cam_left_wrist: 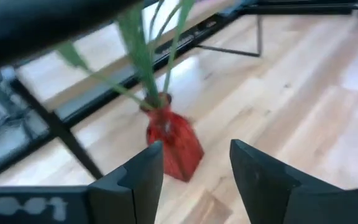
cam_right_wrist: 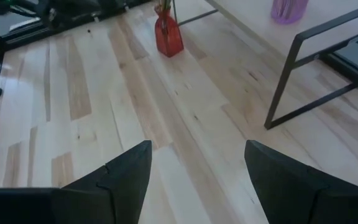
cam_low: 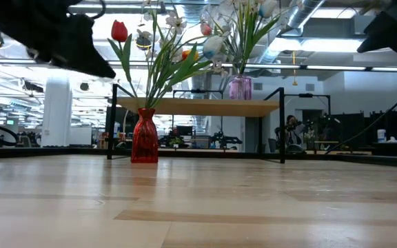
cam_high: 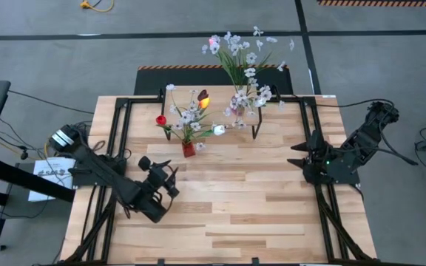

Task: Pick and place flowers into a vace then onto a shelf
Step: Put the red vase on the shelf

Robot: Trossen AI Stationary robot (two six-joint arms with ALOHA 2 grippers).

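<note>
A red vase (cam_high: 188, 149) stands on the table in front of the shelf (cam_low: 191, 107). In it stand flowers (cam_high: 191, 114): red, orange and white tulips and small white blossoms, with their stems stuck into its neck. A purple vase (cam_low: 240, 87) with a spray of white flowers (cam_high: 242, 59) stands on the shelf. My left gripper (cam_left_wrist: 194, 155) is open and hovers above the table a little short of the red vase (cam_left_wrist: 174, 146), at its near left, pointing at it. My right gripper (cam_right_wrist: 197, 180) is open, raised at the table's right.
The shelf's thin dark legs (cam_right_wrist: 291, 81) stand on the table by the red vase (cam_right_wrist: 168, 37) and further right. Dark frame rails (cam_high: 120, 125) run along the table's left and right sides. Bare wood lies between the two arms at the near side.
</note>
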